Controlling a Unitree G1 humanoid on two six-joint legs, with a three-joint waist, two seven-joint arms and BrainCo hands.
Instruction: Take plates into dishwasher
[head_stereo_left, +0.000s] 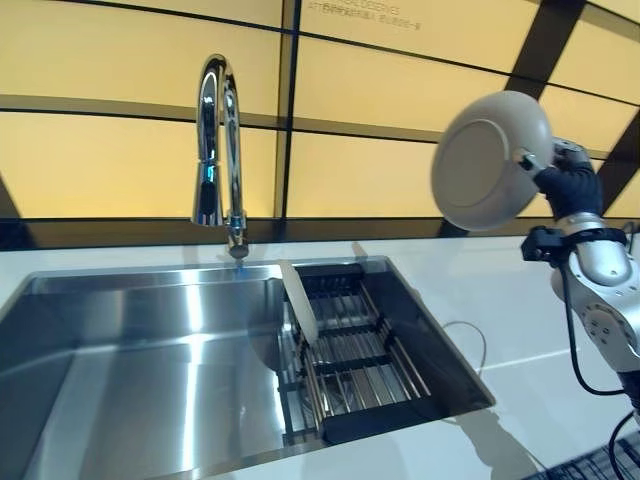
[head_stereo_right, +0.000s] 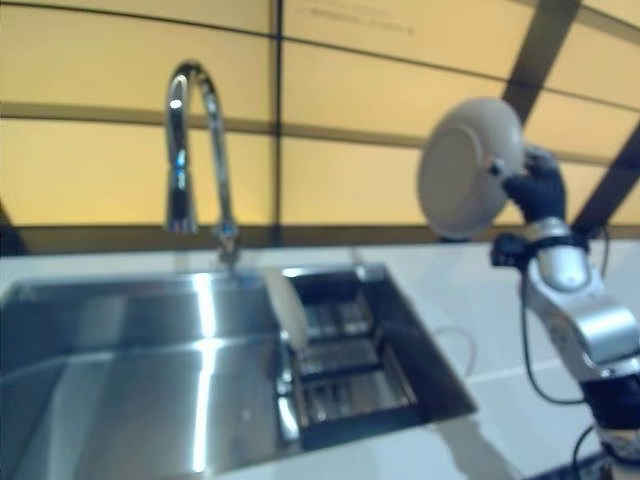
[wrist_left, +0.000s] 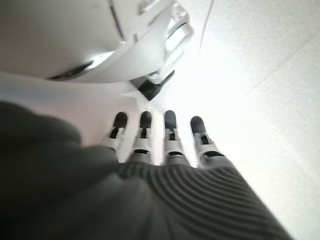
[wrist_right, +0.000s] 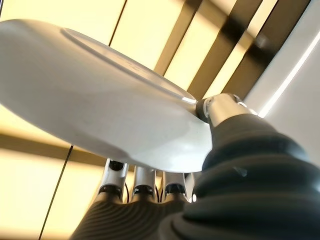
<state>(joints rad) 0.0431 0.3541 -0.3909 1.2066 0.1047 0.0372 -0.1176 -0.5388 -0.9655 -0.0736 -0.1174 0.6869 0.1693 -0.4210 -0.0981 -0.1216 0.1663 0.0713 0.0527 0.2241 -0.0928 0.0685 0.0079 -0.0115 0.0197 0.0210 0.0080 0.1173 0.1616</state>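
Left eye view: the plate hangs high in the air above the white counter, to the right of the sink, tipped nearly on edge with its underside toward the camera. The right hand pinches its rim, thumb on one face and fingers curled behind the other, as the right wrist view shows. A second plate stands on edge at the left end of the slotted rack set into the sink's right part, below and left of the held one.

To seat it well, I judge the plate should stay near upright, travel right and down, and enter a free slot of the dishwasher rack without knocking it. The faucet is well left of that path. The left hand shows only in its wrist view, fingers straight, holding nothing.
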